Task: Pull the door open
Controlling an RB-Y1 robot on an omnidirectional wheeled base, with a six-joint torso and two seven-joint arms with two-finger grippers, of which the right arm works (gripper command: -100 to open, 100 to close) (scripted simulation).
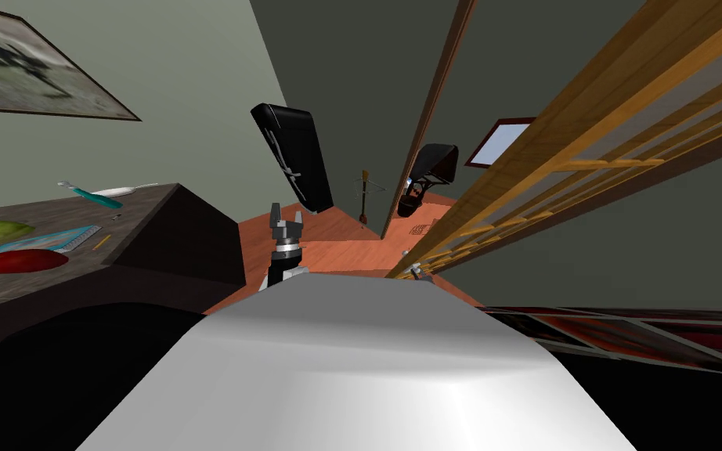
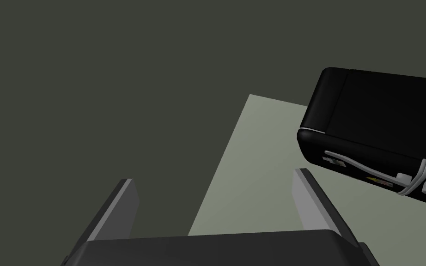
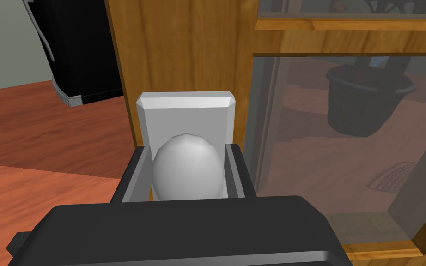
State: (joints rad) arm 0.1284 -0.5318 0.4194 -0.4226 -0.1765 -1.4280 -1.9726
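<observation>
1. The door (image 3: 179, 46), wood-framed with glass panes, stands right in front of your right hand, and its edge stile carries the hardware.
2. Your left gripper (image 2: 214, 178) hangs free, spread wide and touching nothing, with a black case (image 2: 383, 134) beyond it.
3. Your right gripper (image 3: 186, 152) is closed narrow, both fingers (image 3: 235, 171) pressing the sides of the knob (image 3: 186, 168).
4. You see that grey knob seated on a pale plate (image 3: 184, 108) fixed to the stile.

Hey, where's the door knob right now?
In the right wrist view, the grey door knob sits clamped in the right gripper, on a pale plate on the wooden door, beside its glass pane.
</observation>
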